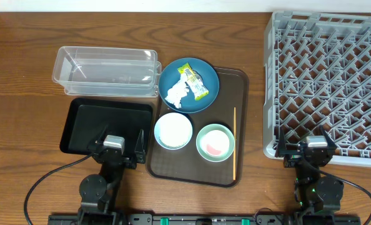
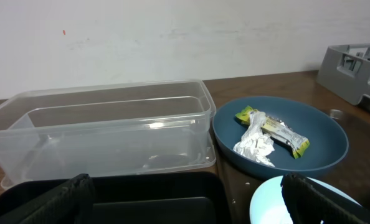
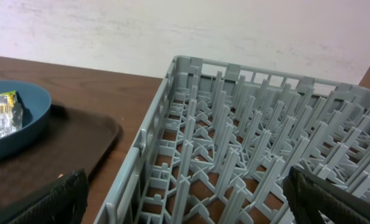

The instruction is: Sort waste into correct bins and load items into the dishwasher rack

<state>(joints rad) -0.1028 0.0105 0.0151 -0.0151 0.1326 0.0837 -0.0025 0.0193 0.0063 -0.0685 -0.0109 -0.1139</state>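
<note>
A dark blue dish (image 1: 188,84) on the brown tray holds a yellow-green wrapper (image 1: 193,82) and a crumpled white tissue (image 1: 177,95); both also show in the left wrist view, wrapper (image 2: 277,127) and tissue (image 2: 255,144). Two pale bowls sit in front of it: one white inside (image 1: 173,130), one pink inside (image 1: 215,142). A thin wooden stick (image 1: 235,137) lies at the tray's right edge. The clear tub (image 1: 105,70) and black tray (image 1: 106,126) are at the left. The grey rack (image 1: 329,81) is at the right. My left gripper (image 1: 118,149) is open over the black tray's front. My right gripper (image 1: 312,152) is open at the rack's front edge.
The flat brown serving tray (image 1: 225,165) lies in the table's middle under the dish and bowls. A few white grains lie on it near the near bowl (image 2: 230,200). Bare wooden table (image 1: 23,81) stretches at the left and back.
</note>
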